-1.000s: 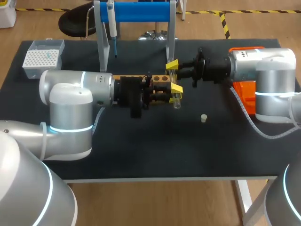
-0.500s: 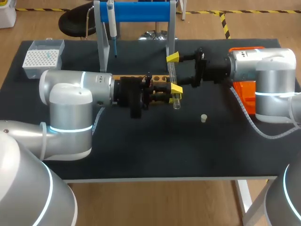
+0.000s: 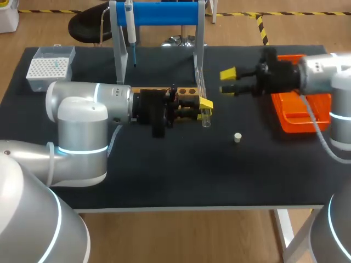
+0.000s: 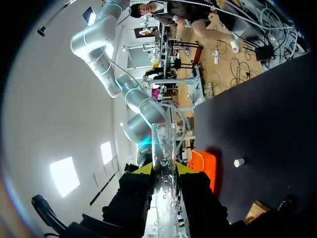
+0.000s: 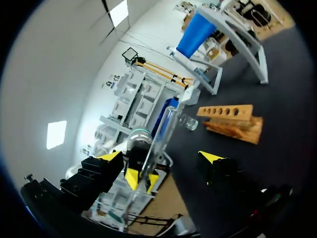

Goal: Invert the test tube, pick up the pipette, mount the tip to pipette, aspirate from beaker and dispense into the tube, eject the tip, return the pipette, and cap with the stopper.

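Two sets of jaws above the dark counter (image 3: 164, 175). First the left jaws: closed on the test tube (image 3: 204, 116), pinching it from both sides, near the counter's middle and just in front of the wooden rack (image 3: 186, 91). Glass sticking out past the yellow tips at both ends. Then the right jaws: spread wide, off to the tube's right, with a gap of open air between. Closer to the front edge, a small white stopper (image 3: 237, 137), alone on the counter and apart from both sets of jaws. By the right edge, an orange tray (image 3: 296, 112). In the far left corner, a tip box (image 3: 49, 67). Along the back edge, the pipette (image 3: 130, 30), hanging on the blue stand (image 3: 159, 13). Wide stretch of dark counter from the stopper to the front edge, and more between the stopper and the tray.
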